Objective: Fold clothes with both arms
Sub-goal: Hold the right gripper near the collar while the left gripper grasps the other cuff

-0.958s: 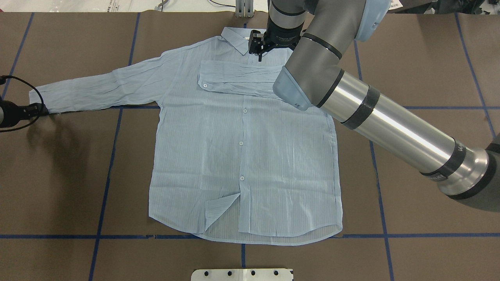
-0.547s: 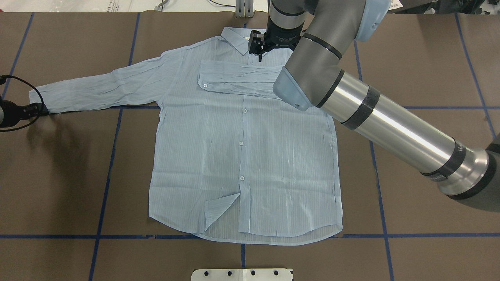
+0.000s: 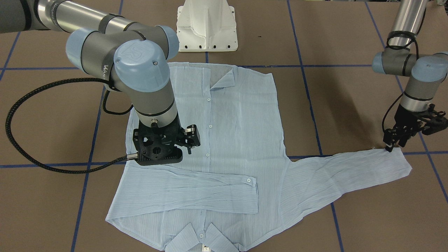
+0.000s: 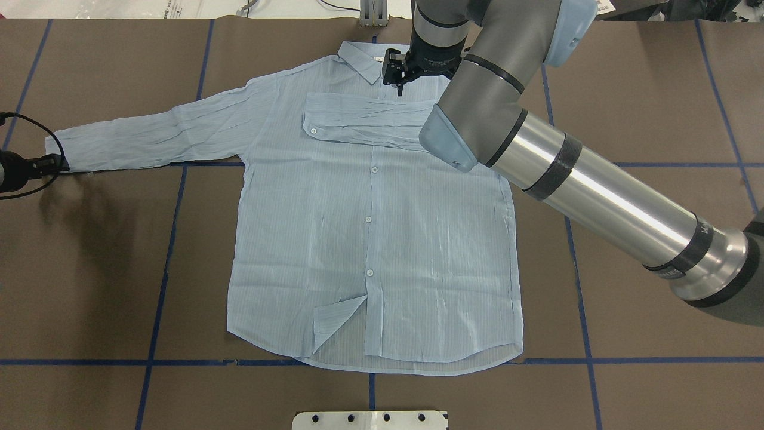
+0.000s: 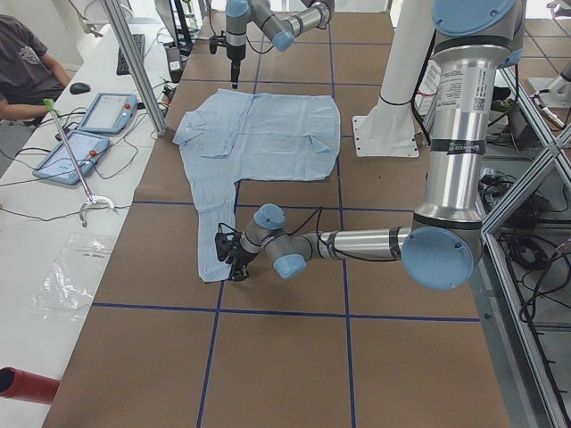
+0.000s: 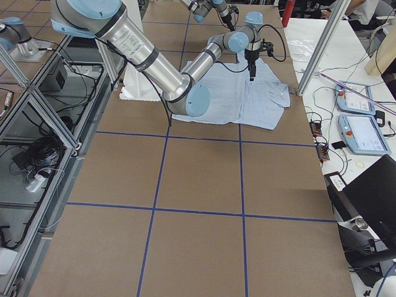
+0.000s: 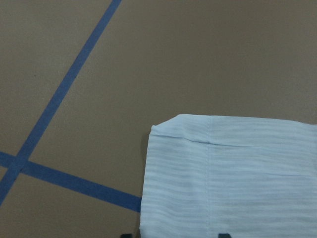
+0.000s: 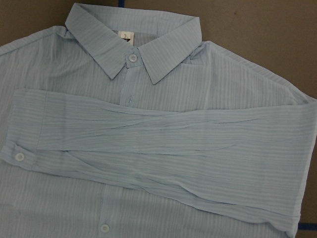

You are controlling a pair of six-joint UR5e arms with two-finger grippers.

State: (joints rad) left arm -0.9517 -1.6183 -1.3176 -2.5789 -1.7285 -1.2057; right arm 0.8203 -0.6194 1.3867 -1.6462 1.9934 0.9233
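The pale-blue striped shirt [image 4: 370, 239] lies flat and front up on the brown table, collar [image 8: 133, 44] at the far side. One sleeve [image 8: 163, 148] is folded across the chest. The other sleeve [image 3: 350, 171] stretches out sideways. My left gripper [image 3: 389, 148] is low at that sleeve's cuff [image 7: 233, 178]. It is open, and the tips just show at the bottom of the left wrist view. My right gripper [image 4: 398, 89] hangs over the chest just below the collar. It looks open and holds nothing.
The white pedestal base [image 3: 206, 24] stands at the robot's side of the shirt. Blue tape lines [image 4: 161, 269] grid the table. A side bench with tablets [image 5: 85, 134] and a seated person [image 5: 27, 62] runs along the far edge.
My left gripper has barely moved and is still at the cuff's end. The right gripper has barely moved, and the shirt lies as before.
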